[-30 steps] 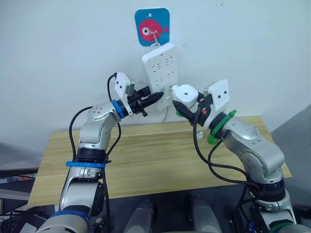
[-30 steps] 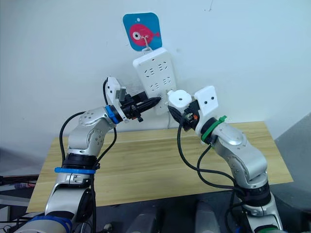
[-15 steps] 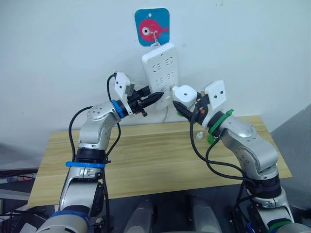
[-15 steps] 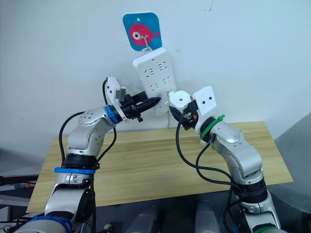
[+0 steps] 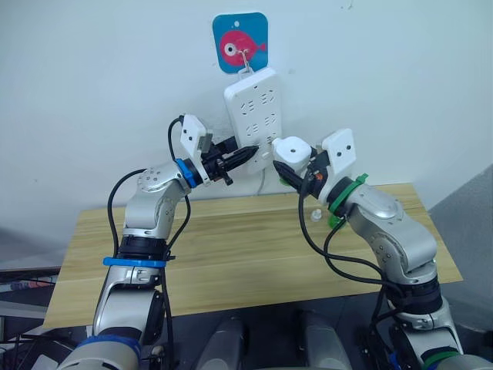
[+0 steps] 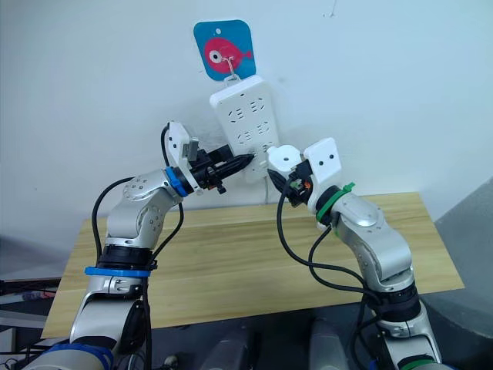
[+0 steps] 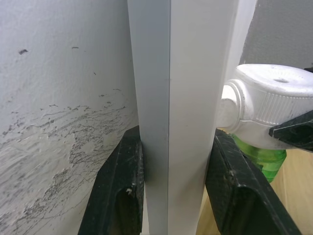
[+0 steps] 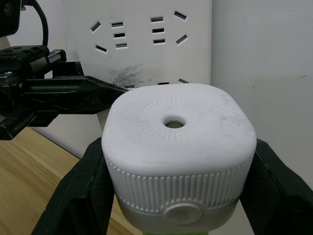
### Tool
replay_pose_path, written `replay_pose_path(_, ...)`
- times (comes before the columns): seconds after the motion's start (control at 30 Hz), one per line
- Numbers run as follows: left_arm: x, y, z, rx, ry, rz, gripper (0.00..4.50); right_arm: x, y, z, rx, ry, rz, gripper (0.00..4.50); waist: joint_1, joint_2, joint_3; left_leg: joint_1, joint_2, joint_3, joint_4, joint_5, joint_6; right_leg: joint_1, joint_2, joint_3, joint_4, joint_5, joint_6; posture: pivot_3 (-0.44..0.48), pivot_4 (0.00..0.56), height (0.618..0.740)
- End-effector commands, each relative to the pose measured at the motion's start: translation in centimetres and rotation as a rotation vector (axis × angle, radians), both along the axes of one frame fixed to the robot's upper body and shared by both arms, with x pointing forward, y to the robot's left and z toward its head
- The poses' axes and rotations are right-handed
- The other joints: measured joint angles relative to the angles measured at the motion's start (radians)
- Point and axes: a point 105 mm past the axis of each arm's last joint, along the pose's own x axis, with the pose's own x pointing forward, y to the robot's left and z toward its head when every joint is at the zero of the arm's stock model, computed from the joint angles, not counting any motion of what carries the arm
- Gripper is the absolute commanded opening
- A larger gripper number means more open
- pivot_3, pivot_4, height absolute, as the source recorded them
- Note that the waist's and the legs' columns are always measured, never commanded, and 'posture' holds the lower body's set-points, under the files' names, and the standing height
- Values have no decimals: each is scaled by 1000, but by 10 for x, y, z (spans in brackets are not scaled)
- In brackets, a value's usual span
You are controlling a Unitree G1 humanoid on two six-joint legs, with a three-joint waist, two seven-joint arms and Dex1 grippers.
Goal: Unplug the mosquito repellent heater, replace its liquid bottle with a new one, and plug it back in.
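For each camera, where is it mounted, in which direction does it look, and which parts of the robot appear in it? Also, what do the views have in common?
Left eye and right eye views: on the head, looking forward and down at the wall, power strip and wooden table; both arms show.
Left wrist view: on the left wrist, looking along the left gripper, whose fingers clamp the strip's edge.
Right wrist view: on the right wrist, looking along the right gripper, which holds the mosquito repellent heater; the left gripper also appears.
All views share the strip and heater.
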Motion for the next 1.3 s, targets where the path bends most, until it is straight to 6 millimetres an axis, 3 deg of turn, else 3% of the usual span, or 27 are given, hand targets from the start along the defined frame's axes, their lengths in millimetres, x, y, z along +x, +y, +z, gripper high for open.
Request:
replay_pose_path(0.03, -4, -8, 7, 19, -44, -33, 1316, -3, 6, 18, 26, -71, 20, 2984, 0, 0, 0, 0, 0, 0, 0, 0, 0, 0, 0, 0, 0, 0, 0, 41, 181, 740)
replay_pose_path(0.43, -5, -15, 9, 10, -41, -50, 1316, 7, 23, 13, 15, -49, 4, 2984, -6, 0, 0, 0, 0, 0, 0, 0, 0, 0, 0, 0, 1, 0, 0, 45, 191, 740)
replay_pose_path(0.57, -5, -15, 8, 8, -38, -48, 1316, 10, 25, 9, -109, -124, -2, 2984, -8, 0, 0, 1, 0, 0, 1, 0, 0, 0, 0, 0, 1, 0, 0, 44, 197, 740)
replay_pose_path(0.83, -4, -18, 9, 6, -35, -54, 1316, 18, 30, 21, 136, 30, -15, 2984, -10, 0, 0, 2, 1, 1, 1, 1, -1, 1, 1, 1, 3, 1, -1, 46, 201, 740)
replay_pose_path(1.0, -4, -20, 11, 1, -38, -61, 1316, 22, 31, 23, -30, -61, -33, 2984, -11, 0, 0, 5, 1, 2, 1, 2, -3, 1, 1, 2, 7, 2, -3, 42, 204, 740)
replay_pose_path(1.3, -4, -21, 12, -3, -36, -60, 1316, 20, 31, 22, -17, -40, -26, 2984, -11, 0, 0, 8, 1, 4, 1, 2, -4, 1, 1, 3, 12, 1, -3, 45, 202, 740)
